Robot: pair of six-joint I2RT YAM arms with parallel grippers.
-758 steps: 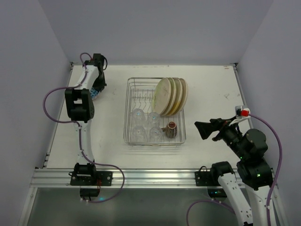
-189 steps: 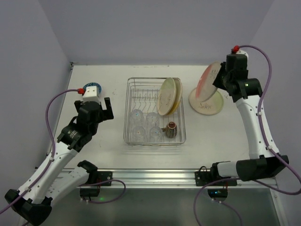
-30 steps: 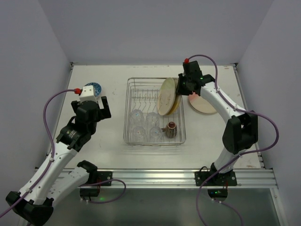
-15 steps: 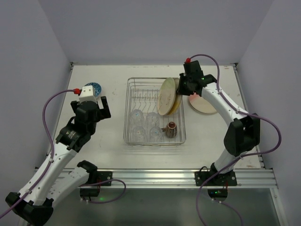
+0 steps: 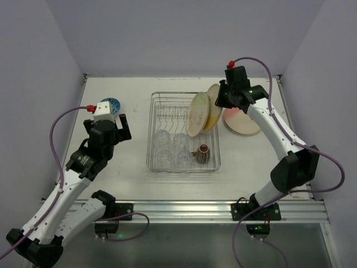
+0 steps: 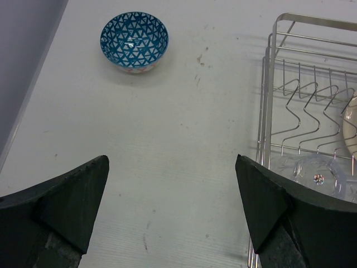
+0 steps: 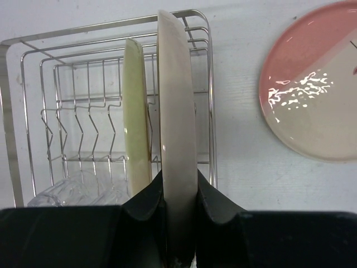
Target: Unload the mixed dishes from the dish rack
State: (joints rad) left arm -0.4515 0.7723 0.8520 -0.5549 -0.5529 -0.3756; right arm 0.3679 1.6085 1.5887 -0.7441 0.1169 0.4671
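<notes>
Top external view: the dish rack (image 5: 152, 134) sits mid-table (image 5: 139, 184), with one arm on each side of it.
Right gripper (image 5: 220, 101): clenched on the rim of a cream plate (image 5: 213, 106); the right wrist view shows both fingers (image 7: 150, 201) pressed against the plate's two faces.
Cream plate: stands on edge, tilted, at the far right corner of the rack (whether its lower edge touches the wires cannot be told).
Pale-green plate (image 5: 196, 114): upright in the rack, just left of the cream plate; the right wrist view shows a narrow gap between the two.
Pink-and-cream plate (image 5: 242, 124): lies flat on the table to the right of the rack, apart from it.
Glasses (image 5: 172, 148): four clear ones, grouped in the near left part of the rack.
Mug (image 5: 202, 153): dark brown, in the near right corner of the rack, beside the glasses.
Left gripper (image 5: 107, 125): released, jaws spread wide and holding nothing, hovering over bare table left of the rack.
Bowl (image 6: 134, 42): blue-patterned, upright on the table near the far left edge, beyond the left gripper and well apart from the rack.
Left wrist view: the rack's left wall (image 6: 268, 111) and one glass (image 6: 318, 176) show at the right edge.
</notes>
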